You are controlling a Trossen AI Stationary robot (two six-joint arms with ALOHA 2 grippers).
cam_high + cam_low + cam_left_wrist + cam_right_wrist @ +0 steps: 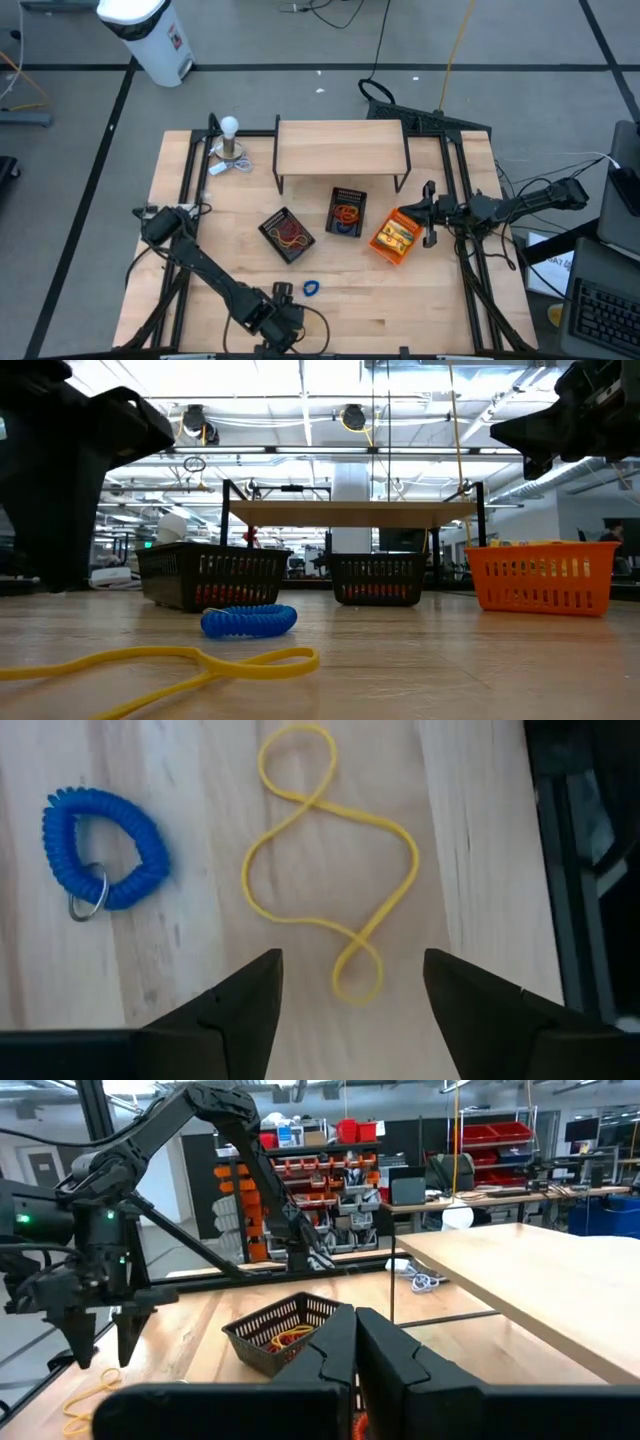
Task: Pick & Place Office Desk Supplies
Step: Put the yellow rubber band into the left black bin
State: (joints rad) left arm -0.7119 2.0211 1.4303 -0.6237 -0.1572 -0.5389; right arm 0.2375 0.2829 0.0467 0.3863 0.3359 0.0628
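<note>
The left gripper point(350, 1010) hangs over the desk's point(400, 300) near edge, fingers spread and empty above a yellow rubber band point(330, 870) lying flat beside a blue coil keyring point(100, 848). The right gripper point(355, 1345), fingers pressed together, hovers by the orange tray point(395, 236).

A grey floor point(300, 45) with dark lines, a white bin point(150, 35), and shelving with red bins point(500, 1135).

Three trays point(344, 212) stand mid-bench point(420, 300) in front of a shelf point(340, 147) — coil keyring point(310, 288) at 6 o'clock, rubber band point(325, 870) just beside it.
</note>
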